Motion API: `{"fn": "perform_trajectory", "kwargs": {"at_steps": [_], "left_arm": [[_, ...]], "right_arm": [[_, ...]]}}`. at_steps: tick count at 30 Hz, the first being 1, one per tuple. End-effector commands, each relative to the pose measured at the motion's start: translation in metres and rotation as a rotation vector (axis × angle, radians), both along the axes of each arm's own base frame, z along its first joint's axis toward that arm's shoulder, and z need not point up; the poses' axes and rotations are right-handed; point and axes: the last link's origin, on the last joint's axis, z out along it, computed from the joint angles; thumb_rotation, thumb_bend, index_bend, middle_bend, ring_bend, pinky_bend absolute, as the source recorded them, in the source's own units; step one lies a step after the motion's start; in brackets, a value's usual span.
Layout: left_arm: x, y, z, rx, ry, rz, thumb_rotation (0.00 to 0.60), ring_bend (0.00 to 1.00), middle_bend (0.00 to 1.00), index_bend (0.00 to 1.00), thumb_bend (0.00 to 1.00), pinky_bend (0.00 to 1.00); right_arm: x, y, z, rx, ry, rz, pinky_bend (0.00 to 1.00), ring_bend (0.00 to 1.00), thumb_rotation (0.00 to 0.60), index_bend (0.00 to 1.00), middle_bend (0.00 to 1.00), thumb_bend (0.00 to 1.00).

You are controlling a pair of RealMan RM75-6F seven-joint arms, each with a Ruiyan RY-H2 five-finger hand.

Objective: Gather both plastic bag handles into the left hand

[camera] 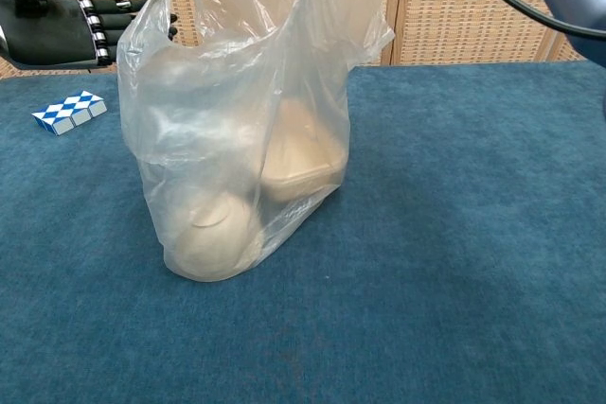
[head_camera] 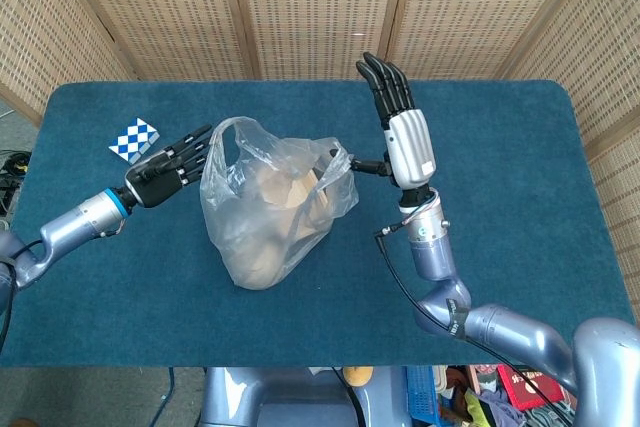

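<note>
On the blue table (head_camera: 520,247) the bag (head_camera: 275,212) stands upright near the middle, with pale containers showing through the plastic. My right hand (head_camera: 398,127) is beside it, fingers straight and pointing up; its thumb appears to catch the right handle (head_camera: 338,159) and hold that side lifted, though the contact is too small for me to be sure. My left hand (head_camera: 172,165) is released and holds nothing, its fingertips just touching or just short of the left handle (head_camera: 222,137), which stands up as an open loop. In the chest view the left hand sits behind that loop's rim. I judge the task barely begun: neither handle is in the left hand. I have to thread the left loop first, then bring the right one across. A checkered block (head_camera: 134,138) lies near the left edge.
</note>
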Motion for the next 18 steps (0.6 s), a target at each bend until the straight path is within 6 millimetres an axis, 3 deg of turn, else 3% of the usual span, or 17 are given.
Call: {"fn": "perform_trajectory", "kwargs": {"at_steps": [1,9,18], "left_arm": [[0.003,0.000,-0.003,-0.017,0.002,-0.007,0.600,0.08,0.00,0.00,0.06,0.21],[0.021,0.005,-0.012,-0.064,0.012,-0.049,0.600,0.09,0.00,0.00,0.05,0.22],[0.058,0.008,-0.025,-0.141,0.058,-0.201,0.600,0.13,0.04,0.03,0.04,0.25]], "right_arm": [[0.000,0.000,0.000,0.001,0.000,-0.001,0.04,0.00,0.600,0.04,0.07,0.09],[0.002,0.001,0.001,-0.001,0.002,0.008,0.04,0.00,0.600,0.04,0.07,0.09],[0.003,0.005,-0.004,0.005,0.012,0.015,0.04,0.00,0.600,0.04,0.07,0.09]]}}
